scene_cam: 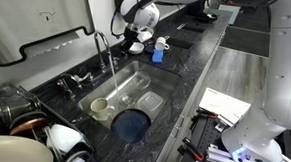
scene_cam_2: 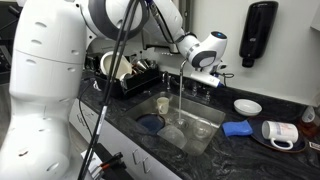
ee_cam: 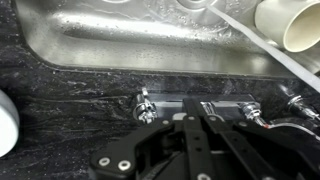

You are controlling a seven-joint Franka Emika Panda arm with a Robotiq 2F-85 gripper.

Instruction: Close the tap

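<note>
The tap (scene_cam: 101, 43) is a tall chrome gooseneck behind the steel sink (scene_cam: 155, 103). A thin stream of water (scene_cam: 112, 65) falls from its spout in both exterior views (scene_cam_2: 180, 95). In the wrist view the stream of water (ee_cam: 250, 40) crosses the upper right. My gripper (scene_cam: 136, 35) hovers at the tap's base, close beside it, and it shows in an exterior view (scene_cam_2: 198, 66) too. In the wrist view my fingers (ee_cam: 190, 112) lie together over the chrome base plate (ee_cam: 222, 103). They look shut. The lever handle is visible beside them.
A low chrome fixture (scene_cam: 76, 83) stands beside the tap. A blue plate (scene_cam: 133, 124) and a cup (scene_cam: 100, 106) lie in the sink. A blue sponge (scene_cam_2: 238, 128), a white mug (scene_cam_2: 278, 131) and a dish rack (scene_cam_2: 135, 75) stand on the black counter.
</note>
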